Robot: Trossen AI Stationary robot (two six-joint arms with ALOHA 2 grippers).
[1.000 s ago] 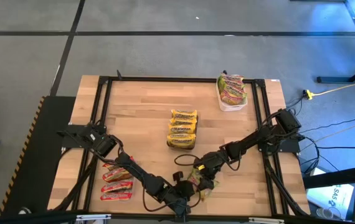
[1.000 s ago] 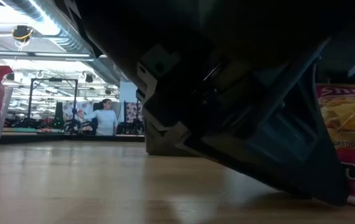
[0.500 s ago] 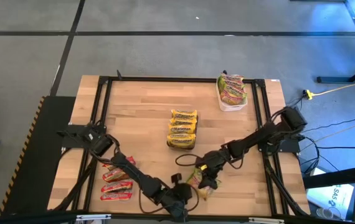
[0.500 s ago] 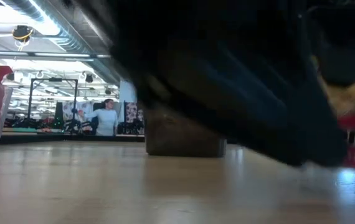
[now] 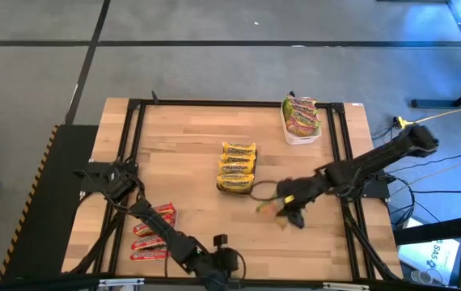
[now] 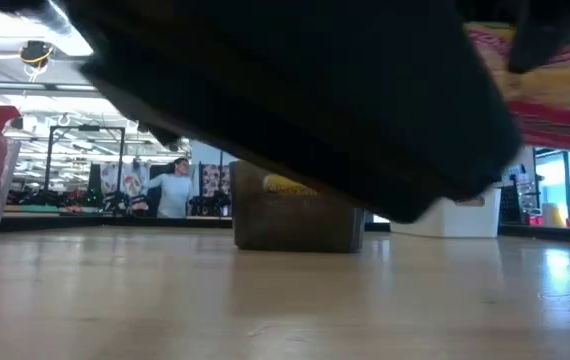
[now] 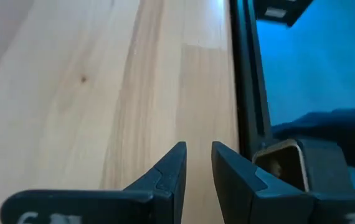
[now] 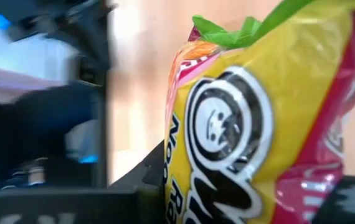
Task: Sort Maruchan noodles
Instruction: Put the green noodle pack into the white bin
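Observation:
A green-and-pink Maruchan packet (image 5: 264,205) with a yellow face is held by my right gripper (image 5: 289,208) above the table's middle, right of the yellow packets. It fills the right wrist view (image 8: 246,124) and shows lifted in the low view (image 6: 550,95). Yellow packets (image 5: 237,166) lie stacked in a dark tray, green-and-pink ones (image 5: 301,115) in a white tray at the far right, and red ones (image 5: 151,234) at the near left. My left gripper (image 5: 229,260) hovers at the near edge, narrowly open (image 7: 197,149) over bare wood. My right gripper (image 8: 252,199) pinches the green-and-pink packet between its two fingers (image 8: 149,177), one on each face. The packet itself hides the exact place of contact. It is lifted clear of the table and sticks out past the fingers toward the table's left.
The black frame rail (image 7: 246,93) runs just beside my left gripper at the table's edge. The dark tray (image 6: 300,220) stands mid-table and the white tray (image 6: 465,215) behind it. Bare wood (image 5: 182,145) lies between the trays. A person stands far off in the room (image 6: 173,188).
My right gripper has risen from the near middle of the table and drawn back toward the far right, carrying the green-and-pink packet lifted clear of the wood. My left gripper has pulled away from that packet toward the near edge and a little to the left.

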